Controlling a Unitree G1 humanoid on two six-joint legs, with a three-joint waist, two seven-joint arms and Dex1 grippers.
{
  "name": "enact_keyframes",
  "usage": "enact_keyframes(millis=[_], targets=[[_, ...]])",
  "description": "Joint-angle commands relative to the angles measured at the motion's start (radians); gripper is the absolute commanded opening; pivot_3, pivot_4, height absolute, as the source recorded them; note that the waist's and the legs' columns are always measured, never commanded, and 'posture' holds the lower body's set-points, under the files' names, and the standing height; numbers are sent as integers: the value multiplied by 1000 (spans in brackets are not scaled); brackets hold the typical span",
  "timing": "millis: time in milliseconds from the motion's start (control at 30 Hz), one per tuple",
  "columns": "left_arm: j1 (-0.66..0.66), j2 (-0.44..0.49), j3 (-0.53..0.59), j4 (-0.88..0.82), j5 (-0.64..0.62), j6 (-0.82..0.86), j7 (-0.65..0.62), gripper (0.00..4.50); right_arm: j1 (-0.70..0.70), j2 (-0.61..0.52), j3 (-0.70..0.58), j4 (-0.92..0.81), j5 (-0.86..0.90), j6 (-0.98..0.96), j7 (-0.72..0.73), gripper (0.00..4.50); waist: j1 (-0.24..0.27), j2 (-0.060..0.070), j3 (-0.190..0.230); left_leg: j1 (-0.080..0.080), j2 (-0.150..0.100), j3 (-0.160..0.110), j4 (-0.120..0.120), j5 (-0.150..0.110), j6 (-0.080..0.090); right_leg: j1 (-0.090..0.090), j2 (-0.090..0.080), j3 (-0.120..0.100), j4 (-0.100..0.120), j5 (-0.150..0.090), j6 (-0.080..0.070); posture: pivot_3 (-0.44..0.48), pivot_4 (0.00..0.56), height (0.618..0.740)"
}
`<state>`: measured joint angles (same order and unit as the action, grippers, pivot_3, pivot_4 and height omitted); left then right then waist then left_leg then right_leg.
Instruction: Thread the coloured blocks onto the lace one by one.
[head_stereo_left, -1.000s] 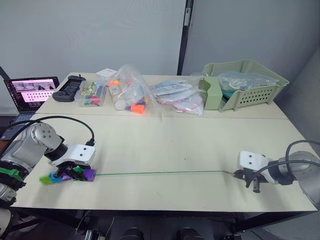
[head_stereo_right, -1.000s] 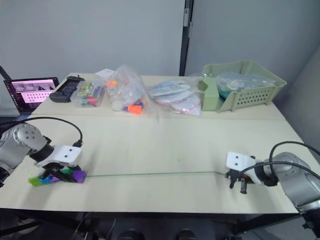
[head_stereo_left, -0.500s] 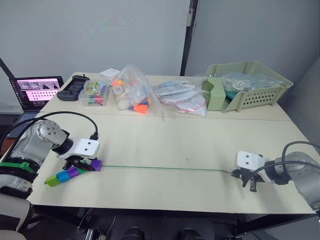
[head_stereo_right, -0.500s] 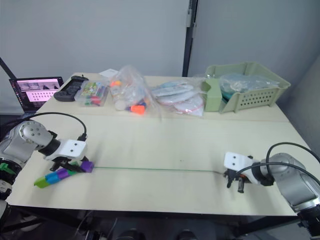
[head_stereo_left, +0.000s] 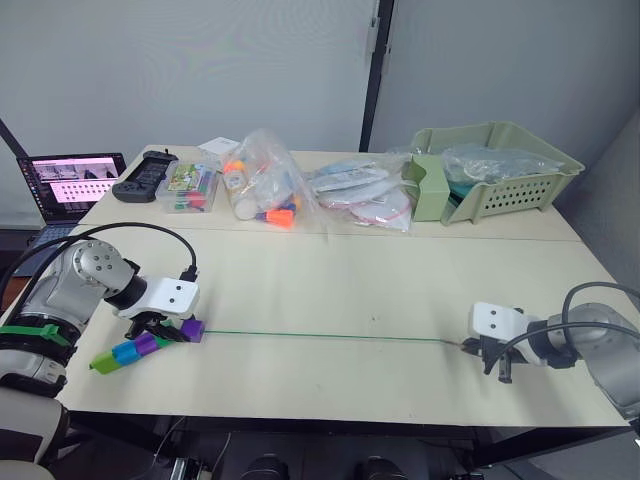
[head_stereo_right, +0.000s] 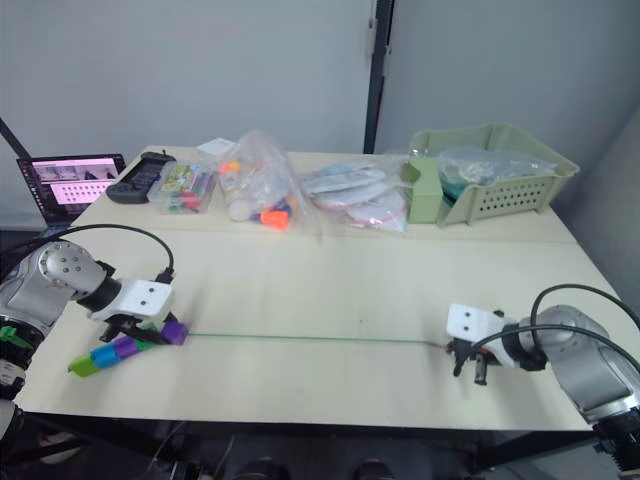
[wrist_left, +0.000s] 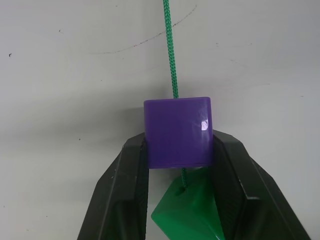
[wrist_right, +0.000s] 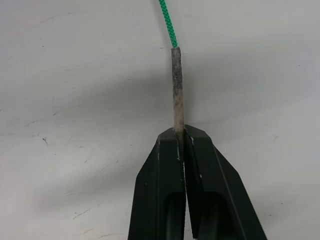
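Blocks (head_stereo_left: 140, 346) are lying in a short row on the near left part of the table (head_stereo_left: 330, 290), all strung on the lace (head_stereo_left: 330, 336): lime green at the outer end, then blue, purple, dark green, and a second purple block (wrist_left: 178, 132) at the inner end. That purple block is being gripped between the two black fingers (wrist_left: 120, 190) of the left gripper (head_stereo_left: 166, 327), with the dark green block (wrist_left: 189, 212) tilted just behind it. The lace is being stretched straight across the table from the purple block toward the right side. Its stiff greyish tip (wrist_right: 177, 87) is being pinched by the right gripper (wrist_right: 181, 137), whose fingers are pressed together on it, close to the table surface near the right edge. Farther back, clear bags (head_stereo_left: 262, 185) and a pale green basket (head_stereo_left: 490, 180) are sitting along the far side of the table, and a laptop (head_stereo_left: 68, 182) is standing open past the far left corner.
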<state>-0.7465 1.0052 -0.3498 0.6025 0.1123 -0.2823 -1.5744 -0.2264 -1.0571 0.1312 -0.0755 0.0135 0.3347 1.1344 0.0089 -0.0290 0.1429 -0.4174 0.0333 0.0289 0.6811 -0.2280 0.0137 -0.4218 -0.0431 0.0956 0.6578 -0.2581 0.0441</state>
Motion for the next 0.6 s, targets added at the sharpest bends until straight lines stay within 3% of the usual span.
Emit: enact_keyframes(millis=[33, 67, 133, 367, 433, 600], targets=[[0, -4, 31, -9, -9, 17, 1, 1189, -14, 3, -26, 2, 12, 8, -1, 670, 0, 0, 0, 0, 0, 0, 0, 0, 0, 0, 0, 0, 0, 0, 0, 0, 150, 734], [2, -4, 35, -12, -17, 27, -5, 1189, -17, 1, -34, 0, 18, 9, 1, 988, 0, 0, 0, 0, 0, 0, 0, 0, 0, 0, 0, 0, 0, 0, 0, 0, 150, 734], [8, -4, 47, -20, -30, 46, -14, 2220, -17, -12, -52, -11, 31, 13, 10, 1602, 0, 0, 0, 0, 0, 0, 0, 0, 0, 0, 0, 0, 0, 0, 0, 0, 150, 734], [37, 14, 103, -85, -111, 134, -39, 4494, 13, -12, -174, -113, 156, 108, 36, 4018, -4, 0, 0, -1, 0, 0, 0, 0, 0, -1, 0, 0, 0, 0, 0, 0, 150, 734], [54, 31, 129, -110, -138, 160, -40, 4500, 33, 7, -226, -156, 222, 156, 35, 4476, -7, 0, 0, -1, 0, 0, -1, 0, 0, -1, 0, 0, 0, 0, 0, 0, 150, 734], [117, 67, 239, -185, -278, 300, -40, 4500, 128, 41, -339, -240, 356, 262, 24, 4476, -11, 0, 0, -1, 1, -1, -1, 0, 0, -1, 0, -1, 0, 0, 0, 0, 150, 734]])
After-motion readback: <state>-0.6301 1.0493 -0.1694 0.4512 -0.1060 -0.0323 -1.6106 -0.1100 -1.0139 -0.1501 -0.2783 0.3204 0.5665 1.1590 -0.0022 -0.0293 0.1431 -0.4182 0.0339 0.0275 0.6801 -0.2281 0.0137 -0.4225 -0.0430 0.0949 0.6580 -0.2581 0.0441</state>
